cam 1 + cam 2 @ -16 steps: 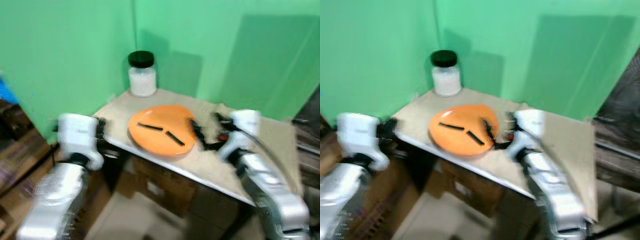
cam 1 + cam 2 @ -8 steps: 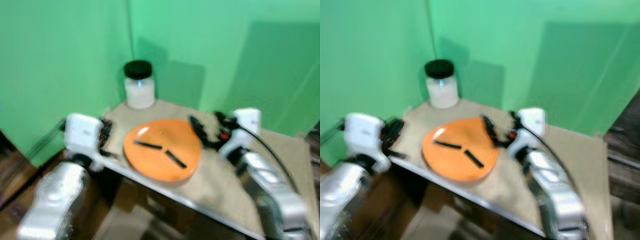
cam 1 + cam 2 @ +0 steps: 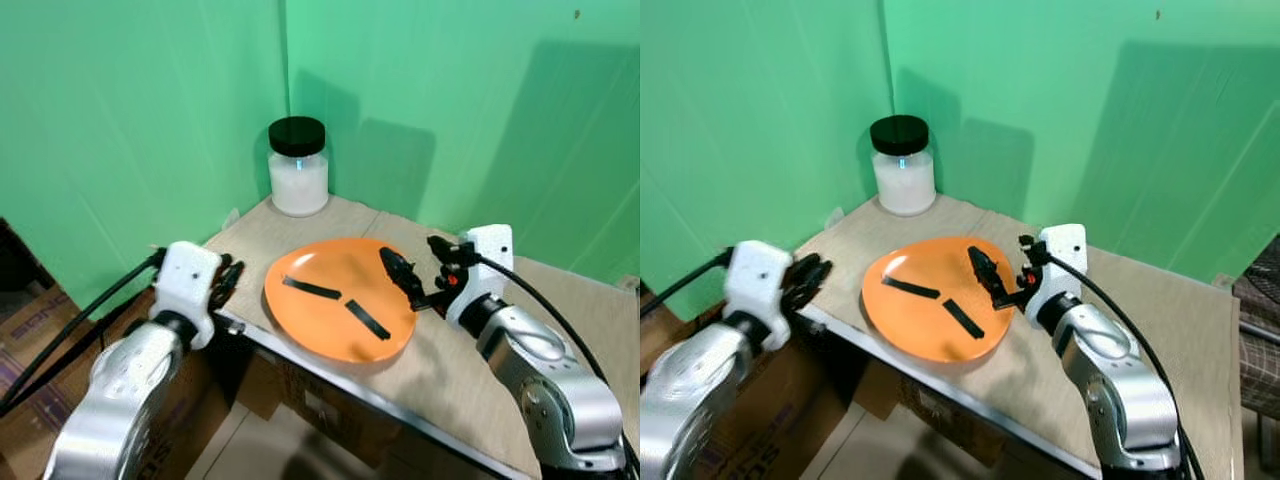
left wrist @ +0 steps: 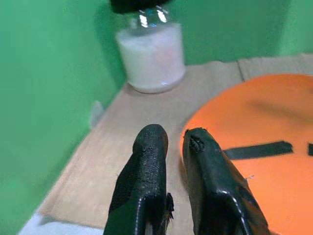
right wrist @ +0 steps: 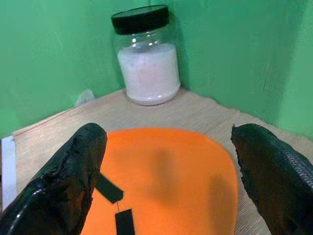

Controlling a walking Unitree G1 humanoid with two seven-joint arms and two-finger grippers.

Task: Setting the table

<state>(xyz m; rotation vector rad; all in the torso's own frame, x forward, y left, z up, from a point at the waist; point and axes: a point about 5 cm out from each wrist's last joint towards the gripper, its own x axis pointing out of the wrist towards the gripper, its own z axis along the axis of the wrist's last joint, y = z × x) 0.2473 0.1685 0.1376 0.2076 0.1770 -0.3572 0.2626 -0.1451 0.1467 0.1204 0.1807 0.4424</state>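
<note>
An orange plate (image 3: 335, 300) with two black strips (image 3: 310, 289) on it lies on the tan table (image 3: 560, 320), near its front edge. My right gripper (image 3: 420, 262) is open at the plate's right rim, with one finger over the plate and the other off it. In the right wrist view the fingers (image 5: 73, 171) spread wide across the plate (image 5: 166, 161). My left gripper (image 3: 228, 280) is shut and empty at the table's left edge, just left of the plate (image 4: 254, 127). Its fingertips (image 4: 151, 142) point toward the jar.
A glass jar (image 3: 298, 168) of white powder with a black lid stands in the back corner of the table, against the green walls. Cardboard boxes (image 3: 40, 320) sit on the floor to the left and under the table. The table's right half is bare.
The camera has moved and the picture has sharpened. Both grippers keep about the same places on either side of the plate.
</note>
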